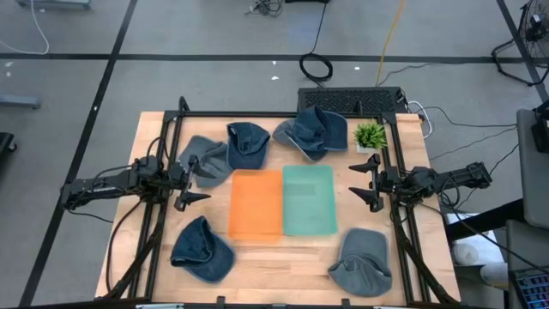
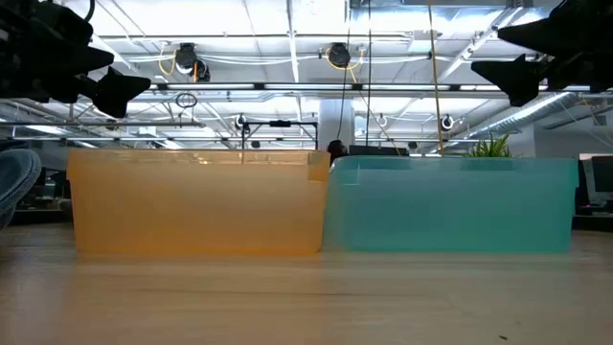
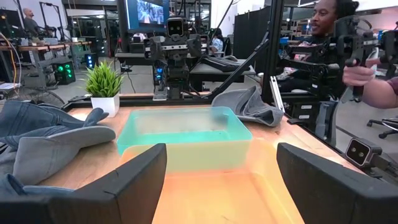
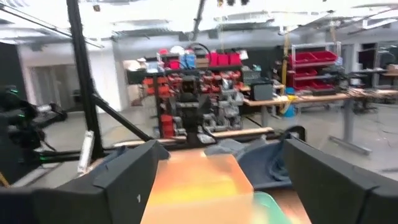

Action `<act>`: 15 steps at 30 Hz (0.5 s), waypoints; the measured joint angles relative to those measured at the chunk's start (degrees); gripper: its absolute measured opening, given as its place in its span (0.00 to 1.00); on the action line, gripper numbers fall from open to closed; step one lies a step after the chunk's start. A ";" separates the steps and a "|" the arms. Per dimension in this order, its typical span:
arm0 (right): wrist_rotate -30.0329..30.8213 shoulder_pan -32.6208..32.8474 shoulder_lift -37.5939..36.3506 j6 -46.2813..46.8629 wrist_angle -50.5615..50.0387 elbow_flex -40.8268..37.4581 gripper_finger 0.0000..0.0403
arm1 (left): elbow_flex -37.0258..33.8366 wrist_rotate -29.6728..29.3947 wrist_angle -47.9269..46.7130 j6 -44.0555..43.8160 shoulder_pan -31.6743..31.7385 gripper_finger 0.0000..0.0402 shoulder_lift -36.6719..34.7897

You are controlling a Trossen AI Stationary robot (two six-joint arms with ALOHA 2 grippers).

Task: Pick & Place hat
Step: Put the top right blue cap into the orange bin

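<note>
Six hats lie on the wooden table in the high view: a grey hat (image 1: 204, 157), a dark blue hat (image 1: 248, 143) and another dark blue hat overlapping another grey hat (image 1: 310, 131) along the far side, another dark blue hat (image 1: 202, 250) near left, and another grey hat (image 1: 360, 262) near right. An orange bin (image 1: 256, 202) and a teal bin (image 1: 309, 199) stand side by side mid-table. My left gripper (image 1: 208, 184) hovers open left of the orange bin. My right gripper (image 1: 353, 179) hovers open right of the teal bin. Both wrist views show wide-open fingers, with the left gripper (image 3: 221, 180) and the right gripper (image 4: 217, 180) facing the bins.
A small potted plant (image 1: 370, 136) stands at the far right of the table, behind the teal bin. A black frame (image 1: 257, 114) runs round the table's sides. A person (image 3: 373, 68) sits beyond the table's right edge. Bare wood shows near the front, between the two near hats.
</note>
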 joint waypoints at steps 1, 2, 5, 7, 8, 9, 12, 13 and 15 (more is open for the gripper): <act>0.07 0.00 0.45 -0.53 -0.94 0.75 0.81 | 0.00 0.00 0.00 0.00 0.00 0.77 0.00; 0.08 -0.01 1.19 -1.06 -0.95 1.86 0.81 | 0.01 0.00 0.00 0.00 0.00 0.77 0.01; 1.90 0.00 3.14 -2.28 0.32 6.00 0.81 | 0.00 0.00 -0.02 0.00 0.00 0.77 0.01; 3.07 0.00 5.52 -3.07 0.13 8.45 0.81 | 0.01 0.00 0.00 0.01 0.01 0.77 0.01; 3.11 0.00 6.68 -3.23 -0.68 9.57 0.81 | 0.00 -0.02 -0.02 0.00 0.00 0.77 0.00; 2.96 0.00 7.97 -3.62 -0.71 10.91 0.81 | 0.00 -0.02 -0.02 0.02 0.00 0.77 0.00; 3.24 0.01 12.14 -3.88 -1.07 15.37 0.81 | 0.00 -0.02 0.00 0.00 0.00 0.77 0.00; 3.34 0.00 13.76 -3.91 -1.93 16.81 0.81 | 0.00 -0.02 -0.02 0.02 0.00 0.77 0.00; 4.72 0.01 17.18 -4.26 -3.96 19.54 0.81 | 0.00 -0.02 0.00 0.00 0.00 0.77 0.00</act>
